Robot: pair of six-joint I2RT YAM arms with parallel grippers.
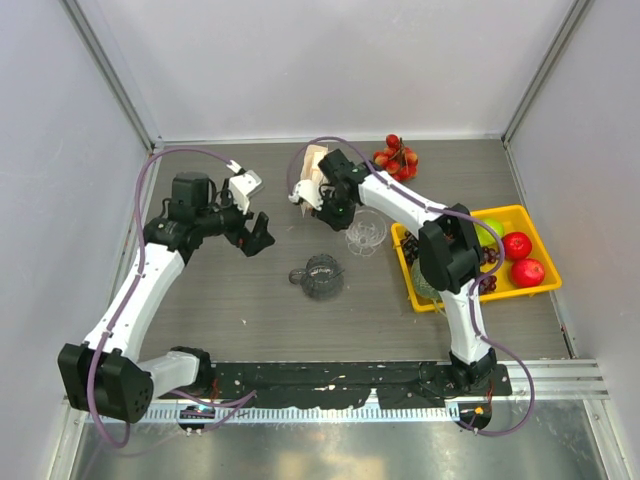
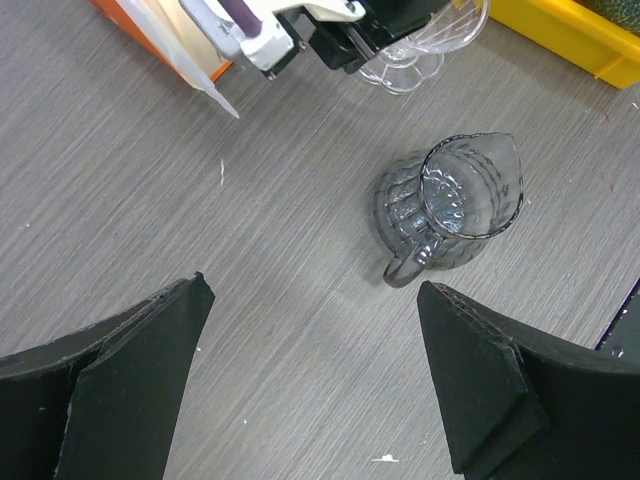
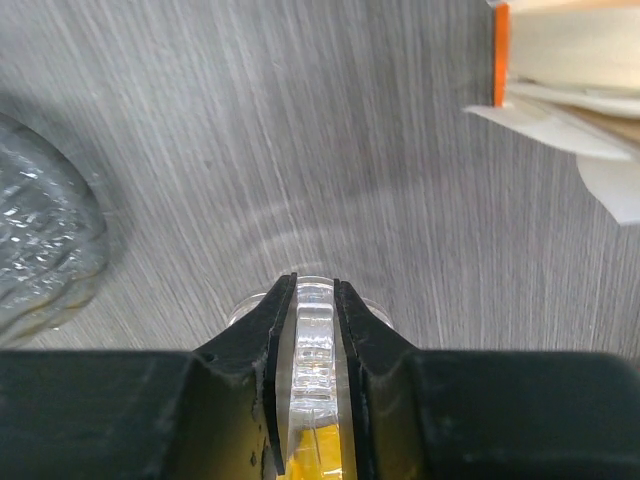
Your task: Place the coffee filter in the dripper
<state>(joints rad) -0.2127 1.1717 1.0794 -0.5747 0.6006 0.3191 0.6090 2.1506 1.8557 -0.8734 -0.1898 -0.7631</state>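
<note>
1. Right claw (image 3: 312, 292) pinches the clear dripper (image 1: 366, 233), near the filter pack (image 1: 314, 168); left claw (image 2: 312, 295) hangs wide open left of the glass cup (image 2: 455, 200).
2. Dripper likely being positioned; next, one filter must come from the pack.

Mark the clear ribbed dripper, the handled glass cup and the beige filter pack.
clear ribbed dripper (image 1: 368, 235), top view, bowl.
handled glass cup (image 2: 402, 207), left wrist view, ribbed wall.
beige filter pack (image 1: 316, 158), top view, upper face.
</note>
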